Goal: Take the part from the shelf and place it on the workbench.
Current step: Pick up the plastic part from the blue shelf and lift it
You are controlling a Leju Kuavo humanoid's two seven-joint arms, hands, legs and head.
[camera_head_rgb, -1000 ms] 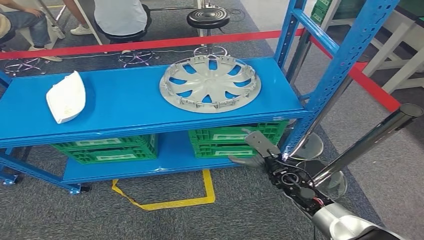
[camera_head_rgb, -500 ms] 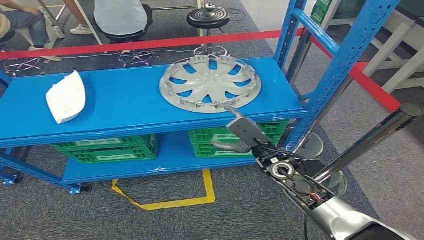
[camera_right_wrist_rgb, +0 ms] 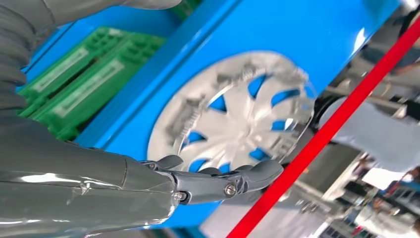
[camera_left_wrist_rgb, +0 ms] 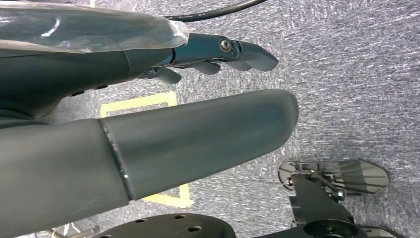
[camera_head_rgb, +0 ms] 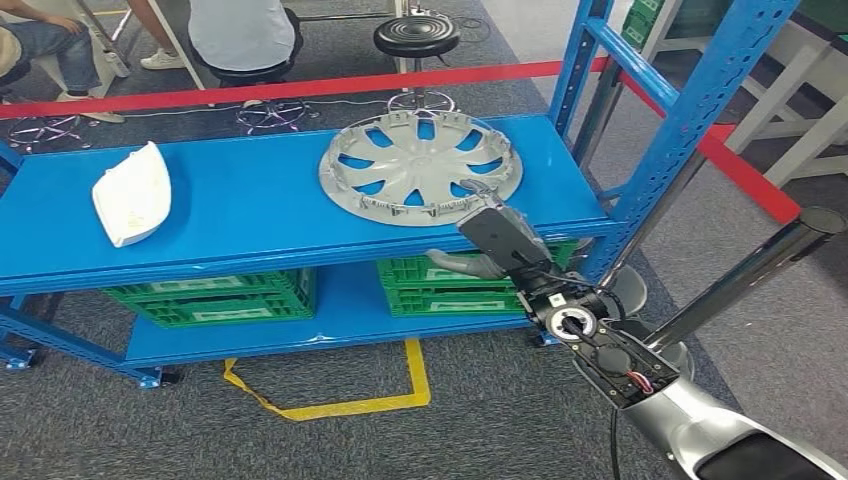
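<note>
The right hand (camera_head_rgb: 487, 243) is reaching at the front edge of the blue shelf (camera_head_rgb: 250, 215), fingers apart and holding nothing, just beside the hubcap (camera_head_rgb: 420, 166), which is lying flat there. The left hand (camera_left_wrist_rgb: 148, 114) is hanging over the floor, holding nothing.

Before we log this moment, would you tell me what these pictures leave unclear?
- Head view: the right hand hides the hubcap's near rim, so contact is unclear.
- Right wrist view: the hubcap is blurred.
- Head view: the green crates are partly hidden under the shelf.
- Left wrist view: the left hand's thumb hides part of the yellow floor tape.
</note>
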